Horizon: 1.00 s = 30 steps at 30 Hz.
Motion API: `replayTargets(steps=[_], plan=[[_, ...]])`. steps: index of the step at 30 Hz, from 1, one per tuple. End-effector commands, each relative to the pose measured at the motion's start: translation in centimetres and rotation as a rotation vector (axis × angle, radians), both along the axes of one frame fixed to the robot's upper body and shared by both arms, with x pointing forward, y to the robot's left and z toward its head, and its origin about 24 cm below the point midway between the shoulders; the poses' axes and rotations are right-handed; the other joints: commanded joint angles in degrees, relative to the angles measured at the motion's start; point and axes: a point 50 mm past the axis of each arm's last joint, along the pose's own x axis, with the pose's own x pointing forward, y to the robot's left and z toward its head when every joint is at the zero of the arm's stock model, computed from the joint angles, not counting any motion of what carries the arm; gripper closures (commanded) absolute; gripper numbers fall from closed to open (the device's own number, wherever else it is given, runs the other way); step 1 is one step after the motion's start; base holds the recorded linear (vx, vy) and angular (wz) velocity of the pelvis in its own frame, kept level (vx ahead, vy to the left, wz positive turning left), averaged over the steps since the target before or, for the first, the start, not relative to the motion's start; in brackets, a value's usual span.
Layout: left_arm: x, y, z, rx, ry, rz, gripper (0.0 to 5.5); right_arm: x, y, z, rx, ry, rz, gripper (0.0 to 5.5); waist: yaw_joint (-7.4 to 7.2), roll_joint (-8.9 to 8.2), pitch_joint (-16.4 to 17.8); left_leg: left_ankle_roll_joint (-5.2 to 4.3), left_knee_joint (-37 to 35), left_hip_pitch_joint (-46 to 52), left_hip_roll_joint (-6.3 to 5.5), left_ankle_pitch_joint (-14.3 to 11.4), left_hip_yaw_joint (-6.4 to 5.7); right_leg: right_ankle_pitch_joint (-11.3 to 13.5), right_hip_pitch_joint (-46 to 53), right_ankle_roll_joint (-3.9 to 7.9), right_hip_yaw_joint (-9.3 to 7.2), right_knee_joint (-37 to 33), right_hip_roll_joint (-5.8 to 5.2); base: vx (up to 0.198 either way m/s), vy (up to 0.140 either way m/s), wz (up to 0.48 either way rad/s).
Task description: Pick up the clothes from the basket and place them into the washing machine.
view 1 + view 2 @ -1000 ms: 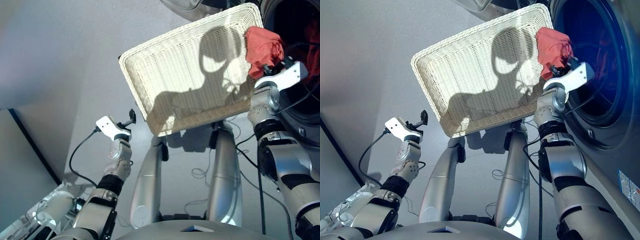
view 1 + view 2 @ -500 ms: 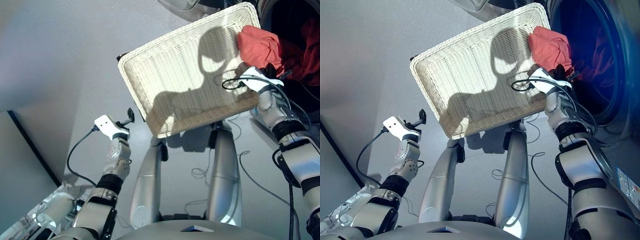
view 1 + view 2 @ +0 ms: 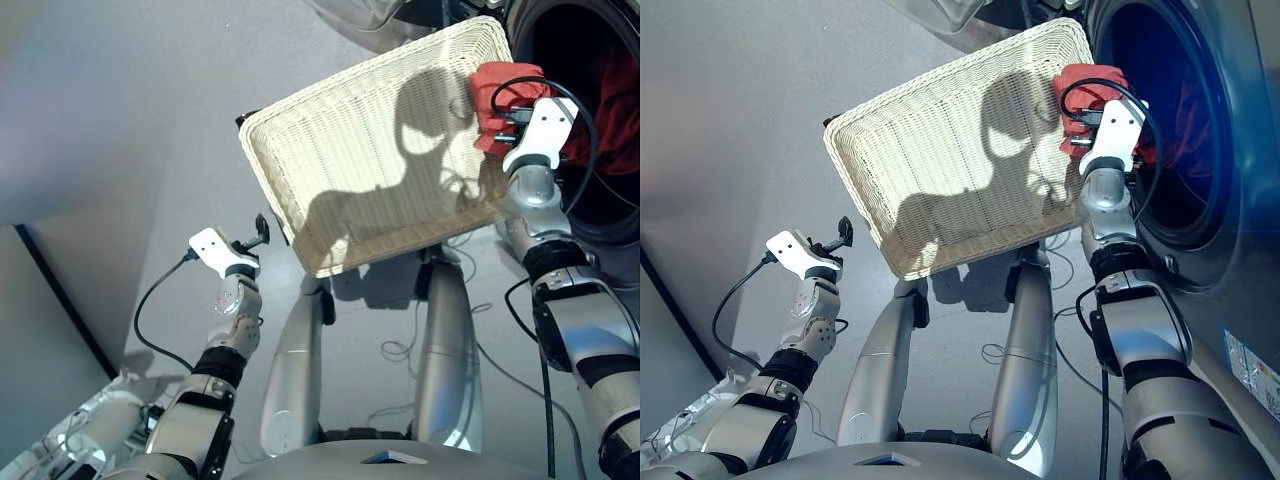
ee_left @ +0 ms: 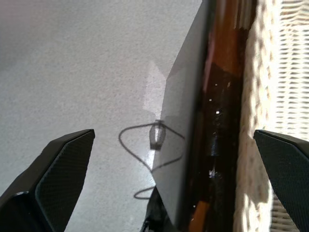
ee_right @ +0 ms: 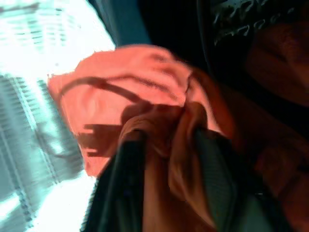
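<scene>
My right gripper has its two black fingers pinched on the soft coral-red cloth. I hold the cloth up at the far right corner of the cream-white woven wicker basket, right beside the round dark opening of the dark grey washing machine. In the wrist view the cloth bunches up between my fingers and hangs over them. Part of the cloth is over the basket's corner, and part is next to the machine's door hole. Inside the dark drum I can see some more reddish cloth, but I cannot tell what it is.

The basket looks bare inside, with only a shadow lying over its woven floor. It sits above the grey floor.

My left gripper is low down, off to the left side of the basket and not touching it. Its fingers are spread wide and they hold nothing. Between them, in the wrist view, I see the grey floor, a thin dark cable lying in a loop, and the side of the basket.

A black cable loops around my right wrist.
</scene>
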Motion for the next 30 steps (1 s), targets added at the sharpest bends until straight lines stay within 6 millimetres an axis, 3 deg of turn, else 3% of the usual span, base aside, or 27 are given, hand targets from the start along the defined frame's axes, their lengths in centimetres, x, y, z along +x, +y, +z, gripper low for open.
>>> replayTargets(steps=[1,4,10,12,13,19,25,30], plan=[[-0.3,3.6,0.7,0.046,-0.046,0.105,0.00,0.2,0.3,3.2,-0.078,-0.113,-0.017,5.50,-0.41,-1.39,-1.03,-0.29,9.47,2.87,2.60,-9.00,-2.32,9.38,2.65,6.82,0.96,-7.74,-0.48,0.000,0.000,0.000],[-0.5,3.7,0.7,0.057,-0.044,0.125,0.00,0.2,-0.4,4.4,-0.212,-0.113,-0.151,5.50,-0.18,-1.12,-1.19,-0.26,9.36,2.91,2.53,-9.04,-2.34,9.37,2.52,6.80,1.06,-7.70,-0.45,0.000,0.000,0.000],[-0.5,3.6,0.8,0.090,-0.040,0.113,0.00,0.6,-1.8,6.4,-0.301,-0.081,-0.263,5.50,0.81,-0.24,-1.13,-0.17,9.66,2.00,2.44,-8.95,-2.42,9.32,1.28,6.88,1.45,-6.75,-0.56,0.000,0.000,0.000],[-0.6,3.6,0.8,0.091,-0.039,0.108,0.00,0.7,-1.7,6.5,-0.333,-0.061,-0.248,0.56,0.97,-0.12,-1.06,-0.22,9.77,1.75,2.39,-8.84,-2.36,9.37,1.08,6.87,1.45,-6.67,-0.65,0.000,0.000,0.000],[-0.7,3.6,0.7,0.094,-0.035,0.100,0.00,0.9,-1.4,6.6,-0.363,-0.044,-0.217,0.00,1.09,-0.15,-1.00,-0.22,9.83,1.51,2.36,-8.74,-2.37,9.45,0.91,6.88,1.48,-6.61,-0.67,0.000,0.000,0.000],[-0.7,3.8,-0.1,0.089,0.001,0.077,0.00,1.4,0.8,4.7,-0.558,0.040,-0.050,0.00,0.70,-1.00,-1.15,-0.13,10.46,0.98,2.12,-8.59,-2.47,9.62,0.80,6.83,1.13,-6.28,-0.72,0.000,0.000,0.000],[-0.4,3.9,0.4,0.082,-0.016,0.069,0.00,1.6,0.3,2.7,-0.586,0.175,-0.016,0.00,1.12,-1.15,-1.28,-0.06,10.62,0.78,2.10,-8.66,-2.83,9.40,0.61,6.67,0.93,-5.84,-0.84,0.000,0.000,0.000],[-0.3,4.0,0.5,0.092,-0.010,0.073,0.00,1.6,-1.2,3.5,-0.575,0.200,-0.131,0.00,1.72,-0.87,-1.11,0.03,10.97,0.23,2.03,-8.73,-2.84,9.13,-0.32,6.72,1.11,-4.97,-0.87,0.000,0.000,0.000]])
